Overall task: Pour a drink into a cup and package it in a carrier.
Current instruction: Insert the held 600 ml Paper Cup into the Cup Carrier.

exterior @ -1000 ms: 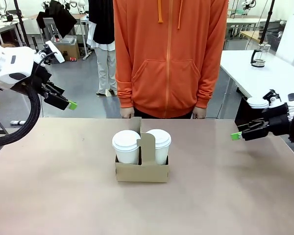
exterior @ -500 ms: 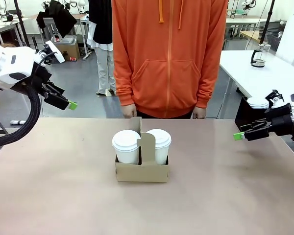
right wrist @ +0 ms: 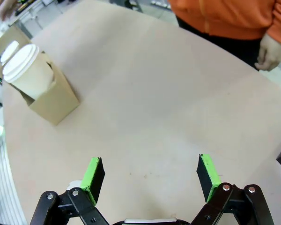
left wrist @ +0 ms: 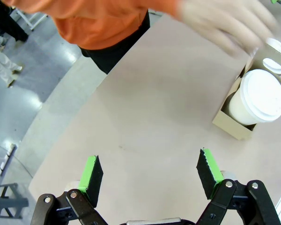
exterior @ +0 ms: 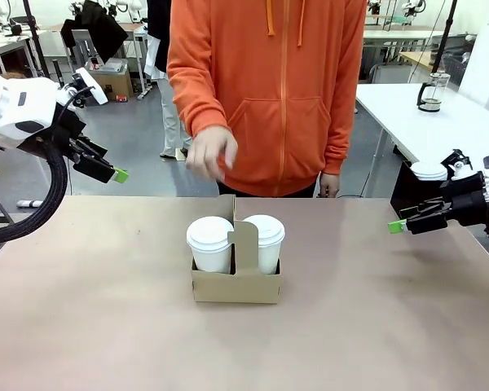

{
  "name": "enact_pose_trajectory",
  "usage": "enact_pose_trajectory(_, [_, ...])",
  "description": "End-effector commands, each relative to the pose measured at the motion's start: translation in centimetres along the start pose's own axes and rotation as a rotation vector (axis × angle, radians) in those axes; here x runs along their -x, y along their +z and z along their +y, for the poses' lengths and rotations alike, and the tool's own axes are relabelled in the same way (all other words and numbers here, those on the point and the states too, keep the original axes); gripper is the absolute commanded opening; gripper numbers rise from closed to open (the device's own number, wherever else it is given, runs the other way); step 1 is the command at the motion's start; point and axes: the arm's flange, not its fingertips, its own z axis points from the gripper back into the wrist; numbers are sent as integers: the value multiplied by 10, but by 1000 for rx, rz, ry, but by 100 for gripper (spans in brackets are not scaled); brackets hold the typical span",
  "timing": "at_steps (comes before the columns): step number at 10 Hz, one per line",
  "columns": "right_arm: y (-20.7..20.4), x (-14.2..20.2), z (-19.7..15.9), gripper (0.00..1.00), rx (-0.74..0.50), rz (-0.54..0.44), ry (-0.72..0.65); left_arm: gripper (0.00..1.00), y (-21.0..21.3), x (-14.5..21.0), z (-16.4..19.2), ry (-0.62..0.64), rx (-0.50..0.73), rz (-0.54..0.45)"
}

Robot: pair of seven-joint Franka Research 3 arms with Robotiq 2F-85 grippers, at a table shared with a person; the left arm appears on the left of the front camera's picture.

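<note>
The brown cardboard carrier (exterior: pixel 236 285) stands mid-table with two white lidded cups in its slots, the left cup (exterior: pixel 209 243) and the right cup (exterior: pixel 266 239); which is taller I cannot tell. A person's hand (exterior: pixel 211 155) hovers above them. My left gripper (exterior: pixel 118 174) hangs open and empty above the table's far left, my right gripper (exterior: pixel 395 226) open and empty at the right edge. The left wrist view has its gripper (left wrist: pixel 150 171) wide open, the carrier (left wrist: pixel 232 124) and a blurred hand (left wrist: pixel 225 23) ahead. In the right wrist view that gripper (right wrist: pixel 151 176) gapes over bare table, the carrier (right wrist: pixel 56 105) far off.
A glass carafe (exterior: pixel 429 92) with a black handle, dark at its base, stands on a white side table (exterior: pixel 456 122) at the back right. Stacked white lids (exterior: pixel 429 170) sit beside my right arm. The person's other hand (exterior: pixel 330 187) rests at the table's far edge.
The person has leaned to picture left and lifted one hand from the table edge to above the carrier. My right gripper drew back slightly to the right; the left arm stayed still.
</note>
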Motion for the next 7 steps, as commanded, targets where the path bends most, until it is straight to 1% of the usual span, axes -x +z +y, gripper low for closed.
enact_pose_trajectory(1, [3,-1,-1,100,-3,1,7,100,-1,1,1,11,6,-2])
enact_pose_trajectory(7, [3,-1,-1,100,-3,1,7,100,-1,1,1,11,6,-2])
